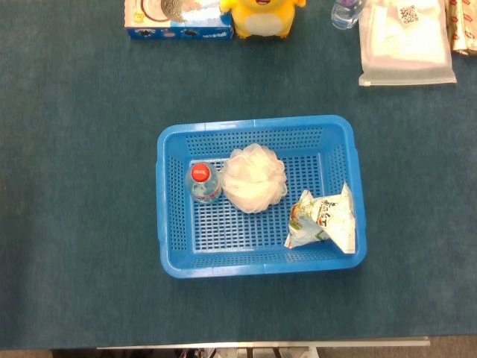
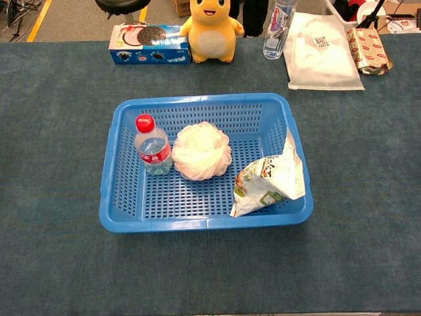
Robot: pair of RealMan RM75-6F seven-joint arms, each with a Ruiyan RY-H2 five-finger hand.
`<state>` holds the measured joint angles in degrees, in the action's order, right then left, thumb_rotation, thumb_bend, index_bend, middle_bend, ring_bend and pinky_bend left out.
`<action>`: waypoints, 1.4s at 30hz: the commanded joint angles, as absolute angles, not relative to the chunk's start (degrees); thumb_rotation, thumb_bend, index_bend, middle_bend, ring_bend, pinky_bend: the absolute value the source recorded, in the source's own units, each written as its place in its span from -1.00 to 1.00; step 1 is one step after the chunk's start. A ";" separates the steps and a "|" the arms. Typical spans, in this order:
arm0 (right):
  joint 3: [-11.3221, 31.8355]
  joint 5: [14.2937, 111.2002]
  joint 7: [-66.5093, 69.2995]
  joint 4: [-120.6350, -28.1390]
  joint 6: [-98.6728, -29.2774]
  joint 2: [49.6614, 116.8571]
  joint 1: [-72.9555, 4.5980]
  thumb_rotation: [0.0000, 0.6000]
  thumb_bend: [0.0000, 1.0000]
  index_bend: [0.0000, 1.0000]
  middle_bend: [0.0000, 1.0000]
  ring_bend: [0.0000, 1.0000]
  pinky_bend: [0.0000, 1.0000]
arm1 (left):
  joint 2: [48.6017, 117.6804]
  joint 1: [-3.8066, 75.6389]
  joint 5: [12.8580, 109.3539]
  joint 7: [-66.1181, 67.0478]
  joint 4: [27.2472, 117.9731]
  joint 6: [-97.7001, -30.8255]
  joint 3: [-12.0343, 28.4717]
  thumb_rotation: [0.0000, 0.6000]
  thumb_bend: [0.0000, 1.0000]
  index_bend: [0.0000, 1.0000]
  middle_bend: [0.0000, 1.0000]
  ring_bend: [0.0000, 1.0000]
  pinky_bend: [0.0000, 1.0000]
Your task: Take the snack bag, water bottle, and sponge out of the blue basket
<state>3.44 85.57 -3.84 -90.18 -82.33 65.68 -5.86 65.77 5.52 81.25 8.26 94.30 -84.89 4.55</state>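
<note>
A blue basket (image 1: 171, 261) (image 2: 197, 225) stands in the middle of the table. Inside it, at the left, a water bottle (image 1: 203, 182) (image 2: 152, 148) with a red cap stands upright. A pale mesh bath sponge (image 1: 256, 178) (image 2: 201, 151) lies beside it in the middle. A green and white snack bag (image 1: 323, 219) (image 2: 271, 180) leans against the basket's right wall. Neither hand shows in either view.
Along the far edge stand a blue cookie box (image 1: 177, 20) (image 2: 148, 45), a yellow plush toy (image 1: 262, 16) (image 2: 212, 29), a second clear bottle (image 1: 346, 13) (image 2: 276, 28), a white pouch (image 1: 402, 41) (image 2: 322, 51) and a wrapped snack (image 2: 368, 50). Teal cloth covers the table.
</note>
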 commanded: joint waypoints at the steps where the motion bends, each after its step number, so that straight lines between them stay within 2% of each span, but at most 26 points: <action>1: 3.38 85.52 -3.61 -89.96 -82.04 65.78 -5.98 1.00 -0.95 -0.02 -0.22 -0.38 -0.12 | 65.76 5.52 81.13 8.38 94.35 -84.83 4.53 1.00 -0.36 -0.01 -0.09 -0.35 -0.09; 12: 3.26 87.76 -0.41 -90.21 -79.67 65.30 -8.32 1.00 -0.95 -0.02 -0.22 -0.38 -0.12 | 65.81 5.53 80.56 9.07 94.85 -84.70 4.60 1.00 -0.36 0.00 -0.08 -0.35 -0.09; 27: 1.88 103.64 3.81 -95.22 -70.70 60.25 -20.96 1.00 -0.96 -0.03 -0.22 -0.39 -0.12 | 65.82 5.43 80.26 9.02 94.45 -83.94 3.98 1.00 -0.36 0.00 -0.07 -0.35 -0.08; 34: 0.97 108.73 5.07 -95.09 -65.30 60.98 -27.56 1.00 -1.00 -0.14 -0.29 -0.48 -0.17 | 66.13 5.24 79.84 8.82 93.95 -83.64 3.74 1.00 -0.36 0.00 -0.06 -0.35 -0.08; 37: 0.61 110.14 4.73 -94.38 -63.74 61.72 -29.67 1.00 -1.00 -0.18 -0.33 -0.52 -0.24 | 66.03 5.14 79.78 8.75 94.02 -83.75 3.74 1.00 -0.36 0.00 -0.06 -0.35 -0.08; 42: 0.15 111.91 4.22 -93.06 -63.31 63.22 -32.03 1.00 -1.00 -0.36 -0.44 -0.64 -0.38 | 65.92 5.02 79.60 8.71 94.07 -83.73 3.70 1.00 -0.36 0.00 -0.06 -0.35 -0.08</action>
<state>0.33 111.61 4.15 -93.28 -63.45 62.95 -31.72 65.92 5.02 79.60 8.72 94.07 -83.72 3.71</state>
